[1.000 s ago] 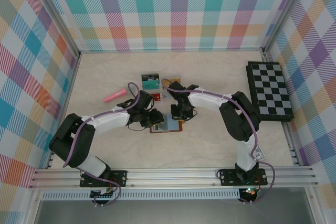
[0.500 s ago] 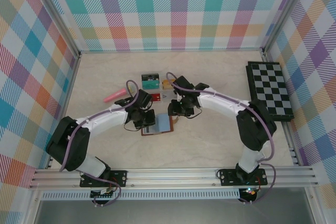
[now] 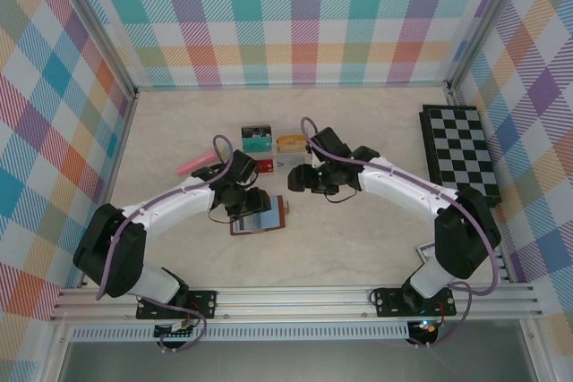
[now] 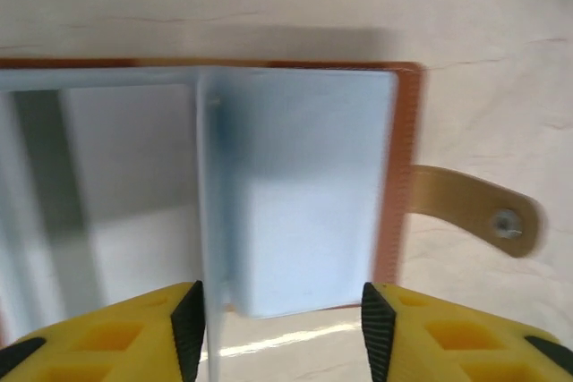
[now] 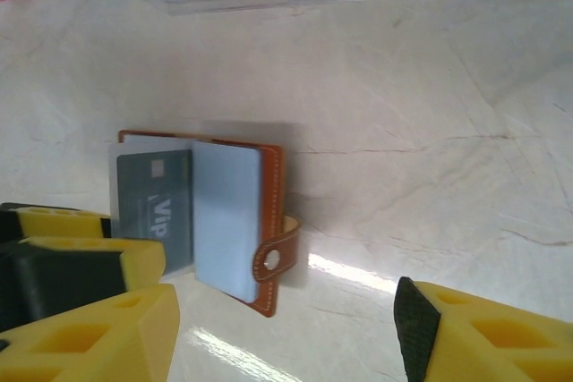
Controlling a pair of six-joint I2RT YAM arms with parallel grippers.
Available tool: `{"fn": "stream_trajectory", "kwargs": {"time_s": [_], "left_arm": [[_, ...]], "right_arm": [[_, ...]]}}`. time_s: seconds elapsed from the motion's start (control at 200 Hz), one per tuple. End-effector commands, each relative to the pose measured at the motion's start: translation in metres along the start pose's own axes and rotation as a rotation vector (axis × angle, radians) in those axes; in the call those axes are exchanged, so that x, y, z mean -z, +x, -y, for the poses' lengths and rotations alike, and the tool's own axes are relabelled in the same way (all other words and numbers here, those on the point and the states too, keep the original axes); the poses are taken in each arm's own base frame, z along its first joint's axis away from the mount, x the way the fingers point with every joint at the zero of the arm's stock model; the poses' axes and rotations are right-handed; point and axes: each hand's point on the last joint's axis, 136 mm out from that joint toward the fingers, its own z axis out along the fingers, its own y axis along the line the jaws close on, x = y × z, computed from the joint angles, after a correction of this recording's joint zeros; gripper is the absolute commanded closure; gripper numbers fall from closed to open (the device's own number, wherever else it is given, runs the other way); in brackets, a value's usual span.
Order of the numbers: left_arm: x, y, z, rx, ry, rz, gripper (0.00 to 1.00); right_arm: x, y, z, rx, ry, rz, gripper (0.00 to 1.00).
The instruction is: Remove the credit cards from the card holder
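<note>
Two yellow fingers [image 4: 107, 337] of my left gripper [image 4: 282, 315] are standing apart, straddling a blue-grey pocket page [image 4: 300, 194] of the card holder [image 3: 260, 223]. That holder is lying open on the table [image 3: 358, 239], on the near side of the clear plastic box [image 3: 273, 151], its brown tab [image 4: 470, 207] pointing right. A grey VIP card [image 5: 152, 207] is sitting in one pocket. Further right, my right gripper [image 5: 286, 346] is hovering with fingers wide apart, just beyond the holder, and the chessboard [image 3: 461, 154] is lying at the far right edge
</note>
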Motion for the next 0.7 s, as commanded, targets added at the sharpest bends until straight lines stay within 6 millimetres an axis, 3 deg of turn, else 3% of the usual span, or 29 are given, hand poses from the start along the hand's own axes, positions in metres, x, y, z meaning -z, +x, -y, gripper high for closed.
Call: {"fn": "stream_trajectory", "kwargs": {"time_s": [0.0, 0.175, 0.325, 0.445, 0.555, 0.695], "left_arm": [[-0.004, -0.008, 0.037, 0.017, 0.178, -0.020, 0.46], [-0.009, -0.009, 0.047, 0.028, 0.227, -0.036, 0.44], [0.002, -0.015, 0.048, 0.053, 0.265, -0.003, 0.41], [0.017, -0.023, 0.032, 0.118, 0.269, 0.050, 0.39], [0.025, -0.027, 0.004, 0.187, 0.234, 0.092, 0.39], [0.018, -0.025, -0.024, 0.290, 0.223, 0.096, 0.50]], "right_arm": [[0.012, -0.009, 0.002, -0.028, -0.008, 0.054, 0.34], [0.017, -0.011, 0.006, -0.037, -0.005, 0.068, 0.34], [0.016, -0.011, -0.001, -0.004, -0.042, 0.054, 0.37], [0.013, -0.009, -0.015, 0.046, -0.098, 0.021, 0.45], [0.010, -0.005, -0.031, 0.097, -0.116, 0.002, 0.50], [-0.015, 0.012, -0.055, 0.143, -0.109, -0.078, 0.61]]}}
